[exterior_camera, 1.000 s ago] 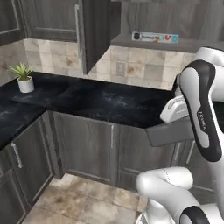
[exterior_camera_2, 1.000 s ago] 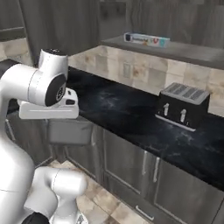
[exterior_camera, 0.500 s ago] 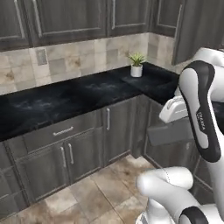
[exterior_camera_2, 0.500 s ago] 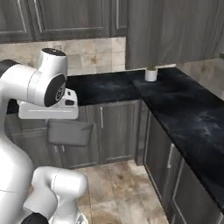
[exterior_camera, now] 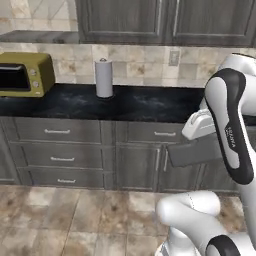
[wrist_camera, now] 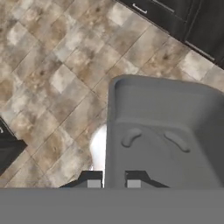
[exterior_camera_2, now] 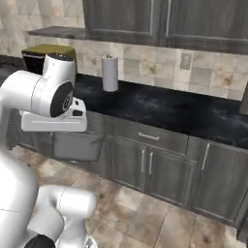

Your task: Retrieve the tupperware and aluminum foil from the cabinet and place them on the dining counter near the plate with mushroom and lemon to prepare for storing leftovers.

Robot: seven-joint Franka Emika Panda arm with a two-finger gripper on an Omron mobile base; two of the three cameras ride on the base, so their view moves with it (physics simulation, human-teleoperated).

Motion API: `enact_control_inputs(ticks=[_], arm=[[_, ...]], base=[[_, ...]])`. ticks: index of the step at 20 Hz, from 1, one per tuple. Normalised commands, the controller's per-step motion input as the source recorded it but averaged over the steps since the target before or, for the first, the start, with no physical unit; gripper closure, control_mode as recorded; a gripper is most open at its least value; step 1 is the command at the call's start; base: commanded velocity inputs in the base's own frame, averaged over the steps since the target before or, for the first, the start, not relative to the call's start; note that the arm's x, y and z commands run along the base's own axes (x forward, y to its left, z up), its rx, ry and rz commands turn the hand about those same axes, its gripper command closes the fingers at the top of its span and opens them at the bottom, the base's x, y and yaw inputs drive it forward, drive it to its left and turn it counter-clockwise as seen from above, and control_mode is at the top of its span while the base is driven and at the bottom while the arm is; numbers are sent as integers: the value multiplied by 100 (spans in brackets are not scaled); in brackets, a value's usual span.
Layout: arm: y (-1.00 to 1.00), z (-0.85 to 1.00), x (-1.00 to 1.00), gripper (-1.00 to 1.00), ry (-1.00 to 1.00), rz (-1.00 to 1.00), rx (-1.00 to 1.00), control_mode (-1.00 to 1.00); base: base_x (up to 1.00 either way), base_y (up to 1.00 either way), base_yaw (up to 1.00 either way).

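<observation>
Jaws closed on the near wall of the tupperware (wrist_camera: 166, 131), which fills the hand view's centre right. We judge the gripper (wrist_camera: 113, 181) carries it low and level for transit.

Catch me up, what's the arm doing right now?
The gripper is shut on the wall of the grey tupperware, holding it in the air over the tiled floor. In the base views the tub hangs under the hand in front of the low cupboards. Behind them a black counter carries a paper towel roll and a yellow-green microwave. The tub has not been set down yet.
</observation>
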Motion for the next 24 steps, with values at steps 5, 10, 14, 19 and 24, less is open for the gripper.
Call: enact_control_inputs(ticks=[5,10,14,19,24], arm=[[0,0,0,100,0,0,0,100],[0,0,0,100,0,0,0,100],[0,0,0,100,0,0,0,100],[0,0,0,100,0,0,0,100],[0,0,0,100,0,0,0,100]], base=[[22,-2,97],[34,-9,94],[42,-11,92],[55,-15,89],[53,-11,88]])
